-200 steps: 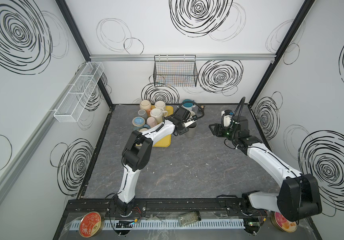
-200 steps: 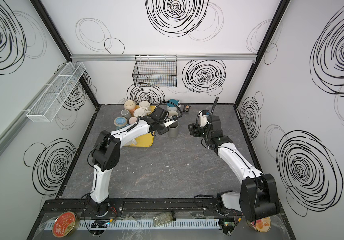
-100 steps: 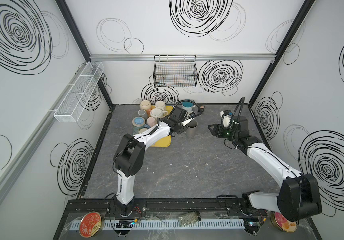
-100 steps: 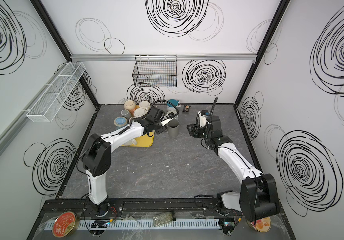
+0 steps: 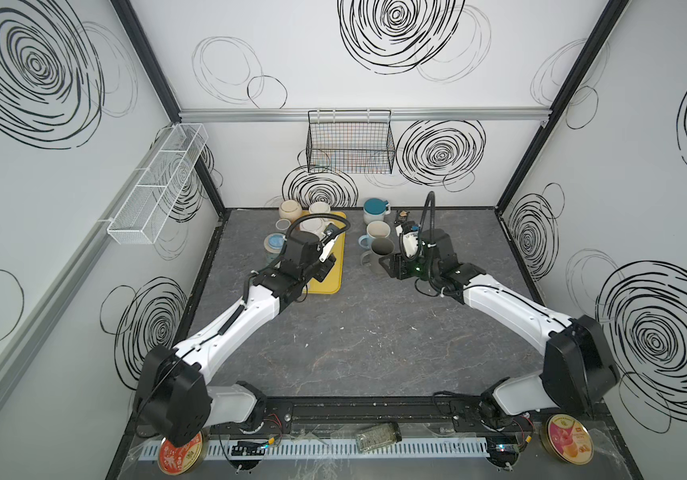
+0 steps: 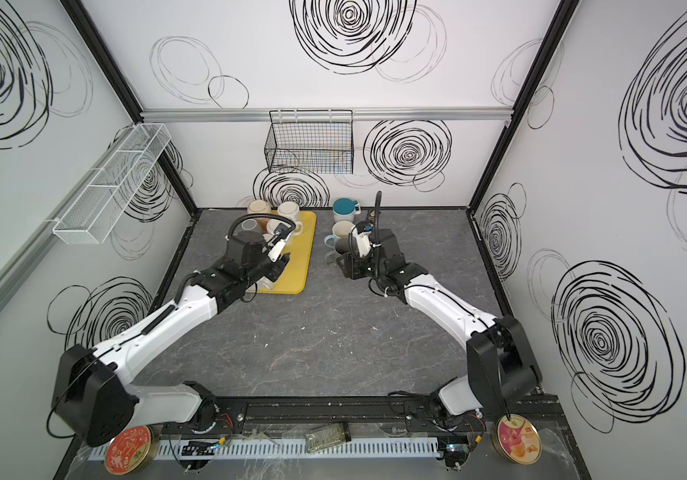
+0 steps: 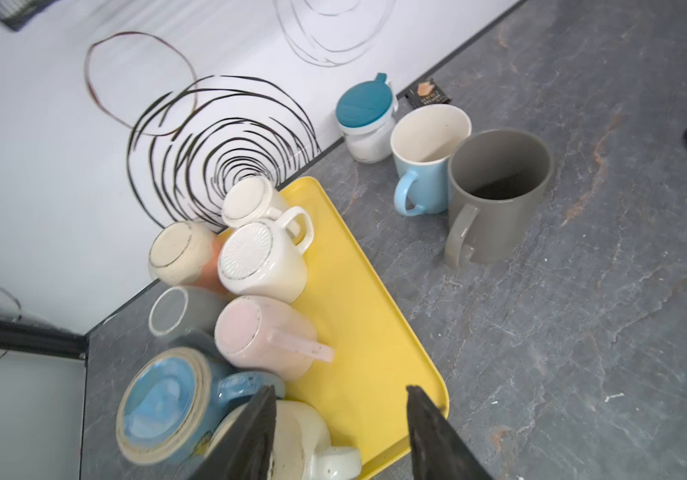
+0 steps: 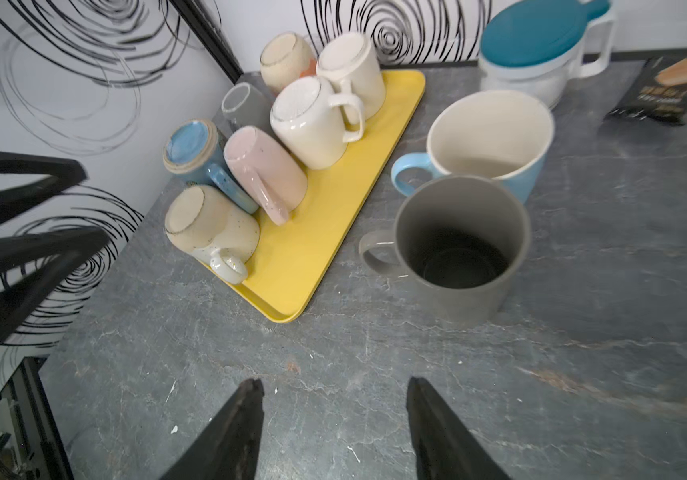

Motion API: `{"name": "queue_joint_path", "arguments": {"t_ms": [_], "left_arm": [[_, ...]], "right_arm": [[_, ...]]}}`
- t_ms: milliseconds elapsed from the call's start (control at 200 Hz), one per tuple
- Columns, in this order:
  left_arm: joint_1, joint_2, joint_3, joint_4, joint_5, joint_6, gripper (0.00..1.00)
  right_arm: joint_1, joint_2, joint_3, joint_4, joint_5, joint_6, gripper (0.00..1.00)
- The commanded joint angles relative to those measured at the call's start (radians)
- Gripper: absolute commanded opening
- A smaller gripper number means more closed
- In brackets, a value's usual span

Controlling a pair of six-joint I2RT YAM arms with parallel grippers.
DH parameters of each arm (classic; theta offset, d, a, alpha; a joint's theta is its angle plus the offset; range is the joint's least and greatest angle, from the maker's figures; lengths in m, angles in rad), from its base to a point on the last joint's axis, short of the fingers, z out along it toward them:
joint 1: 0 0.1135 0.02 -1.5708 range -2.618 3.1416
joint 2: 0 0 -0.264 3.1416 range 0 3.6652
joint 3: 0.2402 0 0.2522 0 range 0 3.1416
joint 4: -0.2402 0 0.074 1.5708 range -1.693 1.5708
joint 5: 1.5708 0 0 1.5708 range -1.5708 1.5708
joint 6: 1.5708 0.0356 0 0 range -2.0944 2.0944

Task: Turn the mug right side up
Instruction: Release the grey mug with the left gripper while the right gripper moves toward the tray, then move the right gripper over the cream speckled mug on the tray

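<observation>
The grey mug (image 5: 381,255) (image 6: 341,248) stands upright on the dark table, mouth up and handle to the left, touching nothing but the table. The left wrist view shows the grey mug (image 7: 495,195) apart from my left gripper (image 7: 339,390). That gripper is open over the near end of the yellow tray (image 7: 366,332), beside an upside-down cream mug (image 7: 296,440), and grips nothing. My right gripper (image 8: 333,384) is open over bare table, just short of the grey mug (image 8: 458,249). In a top view my right gripper (image 5: 389,266) sits right of the mug.
A light blue mug (image 7: 429,166) stands upright behind the grey one. A teal-lidded jar (image 7: 364,116) and a dark packet (image 8: 661,91) lie near the back wall. Several upside-down mugs crowd the tray's left side, among them a pink mug (image 7: 263,336) and a blue mug (image 7: 159,403).
My left gripper opened, let go of the grey mug and drew back left over the tray. The mug now stands alone. The right arm moved left towards the mug.
</observation>
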Motion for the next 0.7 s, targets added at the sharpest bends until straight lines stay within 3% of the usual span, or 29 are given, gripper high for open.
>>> {"name": "queue_joint_path", "arguments": {"t_ms": [0, 170, 315, 505, 695], "left_arm": [[0.064, -0.144, -0.104, 0.047, -0.036, -0.194, 0.53], [0.249, -0.366, -0.295, 0.086, 0.053, -0.475, 0.52], [0.348, -0.489, -0.399, 0.068, 0.084, -0.612, 0.52], [0.417, -0.533, -0.515, 0.091, 0.183, -0.751, 0.53], [0.450, -0.509, -0.574, 0.138, 0.259, -0.824, 0.54]], "right_arm": [[0.076, 0.107, 0.084, 0.009, 0.021, -0.007, 0.59], [0.200, 0.337, 0.287, -0.001, 0.019, -0.034, 0.58], [0.275, 0.540, 0.495, -0.074, 0.053, -0.098, 0.59], [0.318, 0.723, 0.703, -0.177, 0.067, -0.136, 0.62], [0.337, 0.809, 0.802, -0.224, 0.103, -0.183, 0.63]]}}
